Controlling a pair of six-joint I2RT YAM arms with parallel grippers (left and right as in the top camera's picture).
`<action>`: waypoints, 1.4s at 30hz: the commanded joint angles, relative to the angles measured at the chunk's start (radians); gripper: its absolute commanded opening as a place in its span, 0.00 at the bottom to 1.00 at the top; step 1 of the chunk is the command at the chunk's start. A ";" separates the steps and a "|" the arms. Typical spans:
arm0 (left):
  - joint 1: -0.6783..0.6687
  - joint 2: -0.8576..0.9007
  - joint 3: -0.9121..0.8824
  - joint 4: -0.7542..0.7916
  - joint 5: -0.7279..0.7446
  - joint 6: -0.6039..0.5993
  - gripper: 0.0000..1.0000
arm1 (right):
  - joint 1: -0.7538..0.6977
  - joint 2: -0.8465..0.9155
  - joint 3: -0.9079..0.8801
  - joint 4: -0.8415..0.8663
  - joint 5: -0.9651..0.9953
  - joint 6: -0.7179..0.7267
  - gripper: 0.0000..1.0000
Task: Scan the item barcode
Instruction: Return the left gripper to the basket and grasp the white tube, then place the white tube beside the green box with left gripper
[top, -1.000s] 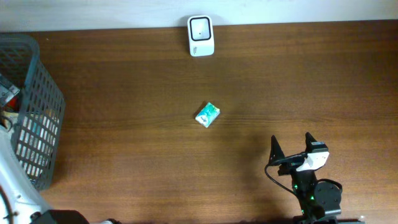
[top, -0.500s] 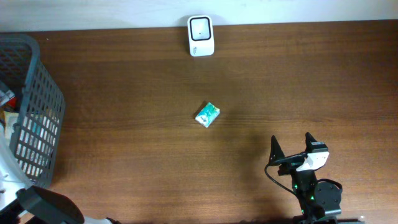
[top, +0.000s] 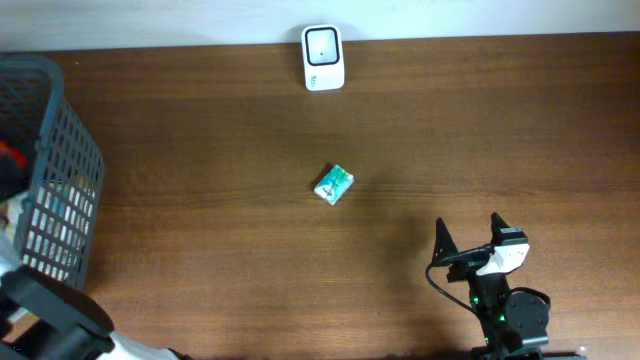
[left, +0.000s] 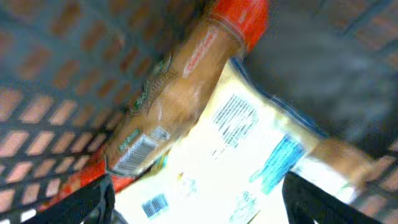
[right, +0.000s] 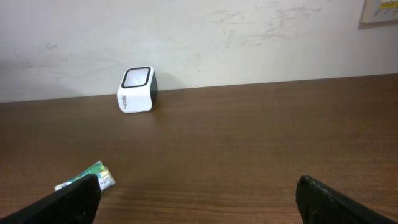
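Your left pincer (left: 199, 202), jaws wide, hangs over a brown barcoded bottle with a red cap overlapping a white printed packet (left: 249, 143) in the grey mesh basket (top: 65, 180) at nine o'clock, right pincer (top: 468, 232) wide at five o'clock, so closing could snag both.

Scanner (top: 323, 57) at table (top: 500, 130) far edge; packet (top: 334, 184) mid-table; basket (top: 70, 170) left, holding packages (left: 205, 143).

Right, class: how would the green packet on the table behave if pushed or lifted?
The packet looks small and flat, so probably light; it should slide, not roll, on the smooth table. It looks soft-wrapped, so may crumple.
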 joint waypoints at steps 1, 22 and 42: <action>0.037 0.056 -0.006 -0.031 0.146 0.048 0.84 | -0.004 -0.007 -0.009 -0.001 0.005 0.004 0.99; 0.037 0.127 -0.114 -0.125 0.378 0.242 0.84 | -0.004 -0.007 -0.009 -0.001 0.005 0.004 0.99; 0.035 0.194 0.537 -0.429 0.438 0.081 0.00 | -0.004 -0.007 -0.009 -0.001 0.005 0.004 0.99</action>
